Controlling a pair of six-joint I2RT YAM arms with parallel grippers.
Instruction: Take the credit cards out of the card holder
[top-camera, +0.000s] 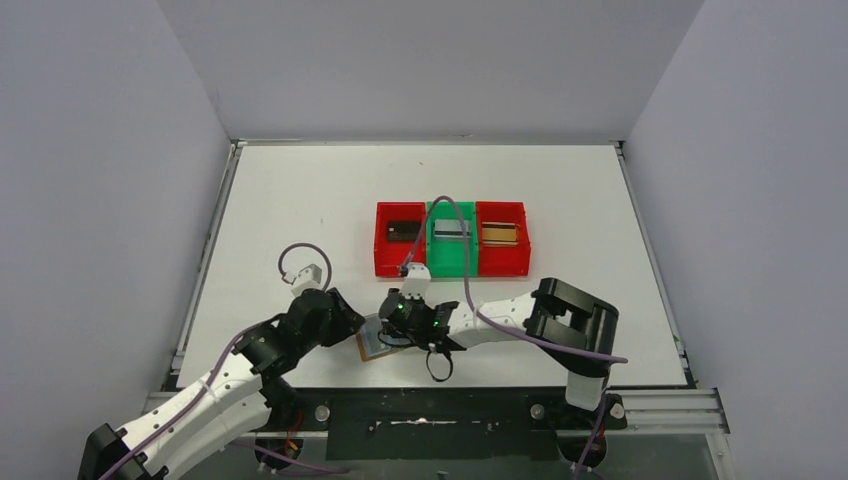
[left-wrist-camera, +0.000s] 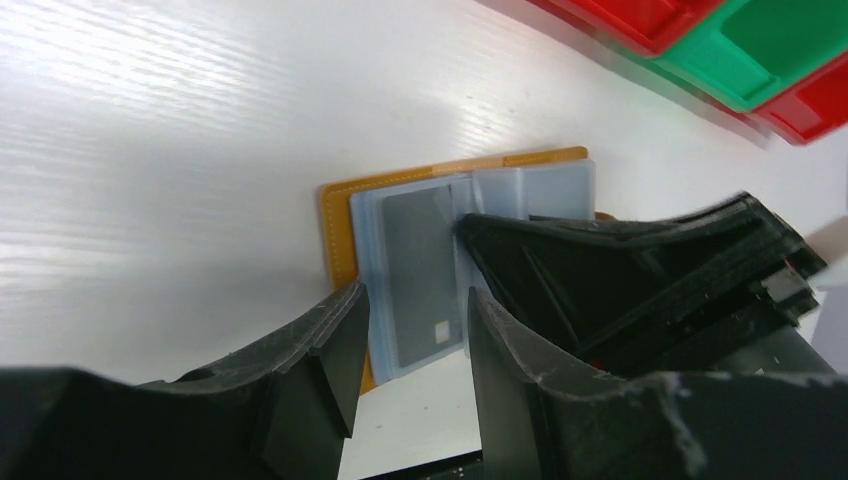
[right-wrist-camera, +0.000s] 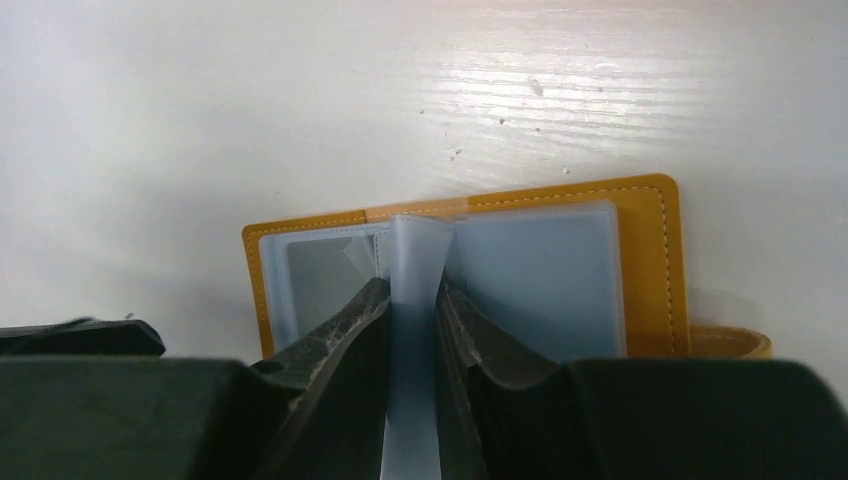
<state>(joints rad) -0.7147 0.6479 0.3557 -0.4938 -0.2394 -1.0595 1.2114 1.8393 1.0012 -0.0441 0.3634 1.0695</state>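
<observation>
Matte white, faintly grained tabletop (top-camera: 300, 200) fills the space between plain grey walls, and we take the card holder (top-camera: 372, 340) as our landmark. It lies open and flat near the table's near edge, between the two arms. Its cover is tan-mustard leather with pale stitching along rounded corners, and its little snap tab (right-wrist-camera: 730, 342) pokes out from one side.

Inside the holder we see soft, translucent blue-grey pockets. A silver-grey card (left-wrist-camera: 418, 275) sits in one of them, thin and rectangular, with a small pale patch near one corner.

The right gripper (right-wrist-camera: 412, 295) comes in over the holder's spine. Its rough black fingers are pressed together on a single pocket leaf (right-wrist-camera: 412, 260), which stands upright between them.

The left gripper (left-wrist-camera: 415, 330) hovers at the holder's left end. Its fingers are spread apart, one on either side of the silver-grey card, with nothing clamped between them.

Beyond the holder, well apart, three glossy plastic bins stand touching in a row. We see a red bin (top-camera: 398, 264) with a black card (top-camera: 401, 230), a green bin (top-camera: 452, 262) with another silver card (top-camera: 451, 230), and a second red bin (top-camera: 503, 264) with a gold-brown card (top-camera: 499, 233).
</observation>
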